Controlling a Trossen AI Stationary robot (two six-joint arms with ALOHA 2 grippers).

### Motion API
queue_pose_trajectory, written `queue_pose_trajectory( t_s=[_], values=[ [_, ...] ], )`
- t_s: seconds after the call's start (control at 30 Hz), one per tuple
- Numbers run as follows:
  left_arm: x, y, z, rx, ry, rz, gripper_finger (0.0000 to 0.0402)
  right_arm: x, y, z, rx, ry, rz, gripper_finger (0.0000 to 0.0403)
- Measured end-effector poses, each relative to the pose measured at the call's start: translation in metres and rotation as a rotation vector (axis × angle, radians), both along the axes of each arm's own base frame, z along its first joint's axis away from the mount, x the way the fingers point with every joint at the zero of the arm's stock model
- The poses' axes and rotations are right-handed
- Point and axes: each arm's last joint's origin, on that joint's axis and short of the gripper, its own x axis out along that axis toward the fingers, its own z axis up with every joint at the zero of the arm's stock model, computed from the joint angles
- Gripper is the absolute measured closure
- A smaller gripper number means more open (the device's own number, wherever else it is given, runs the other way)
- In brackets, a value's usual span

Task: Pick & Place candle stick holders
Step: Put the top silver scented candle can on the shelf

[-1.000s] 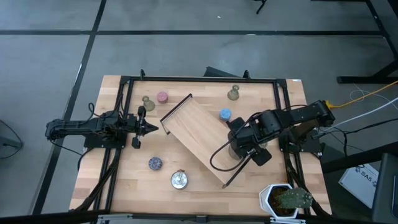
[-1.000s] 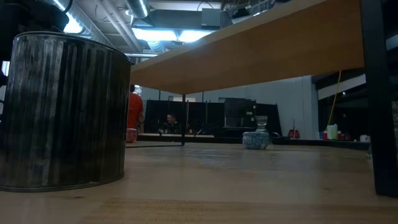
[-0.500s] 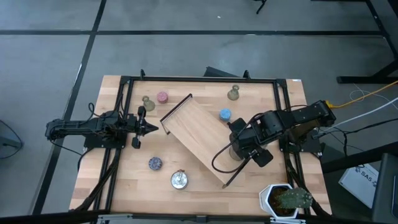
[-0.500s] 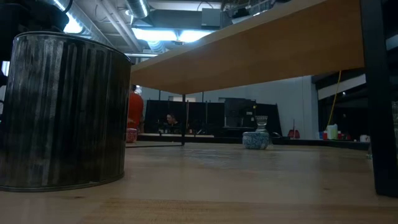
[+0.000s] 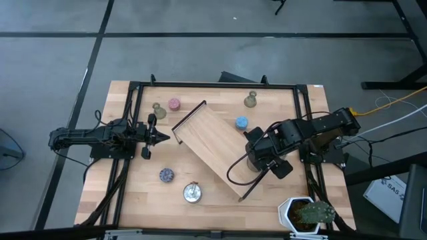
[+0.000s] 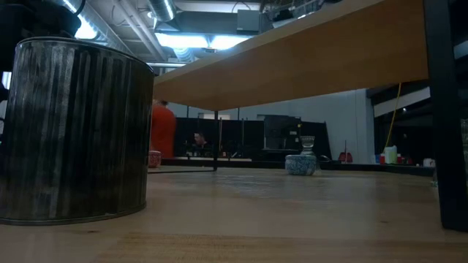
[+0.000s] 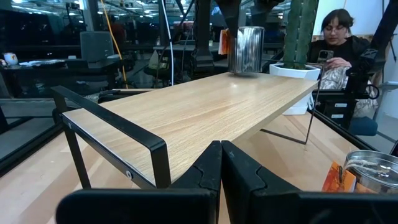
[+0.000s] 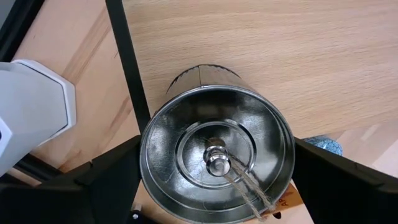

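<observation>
The left gripper's (image 5: 160, 137) fingers (image 7: 208, 171) are pressed together, empty, at the left end of the wooden tray (image 5: 215, 149). Right of it, the right gripper's (image 5: 255, 162) fingers (image 8: 109, 171) flank a silver holder (image 8: 216, 160) on the tray's right part. Around the tray on the desk (image 5: 213, 97) stand an olive holder (image 5: 159, 109), pink holder (image 5: 174, 104), purple holder (image 5: 166, 175), second silver holder (image 5: 193, 193), blue holder (image 5: 241, 123) and another olive holder (image 5: 251, 100). A potted plant (image 5: 308, 213) stands near right.

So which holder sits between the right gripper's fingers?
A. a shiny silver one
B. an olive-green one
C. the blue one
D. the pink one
A: the right wrist view shows the right gripper straddling a silver holder over the tray, fingers on either side; the blue holder stands apart on the table.
</observation>
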Motion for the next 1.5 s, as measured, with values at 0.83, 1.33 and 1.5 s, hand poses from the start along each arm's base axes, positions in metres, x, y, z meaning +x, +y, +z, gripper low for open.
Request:
queue_pose_trajectory(
  t_s=[0.83,1.33,1.5],
  values=[
    [0.000,0.000,0.000,0.000,0.000,0.000,0.0398,-0.015,-0.009,0.015,-0.012,-0.071,-0.067,0.0037],
    [0.000,0.000,0.000,0.000,0.000,0.000,0.0398,-0.028,-0.014,0.011,-0.027,-0.056,-0.061,0.0037],
    [0.000,0.000,0.000,0.000,0.000,0.000,0.0398,-0.021,-0.007,0.003,-0.048,-0.027,0.008,0.0037]
  ],
)
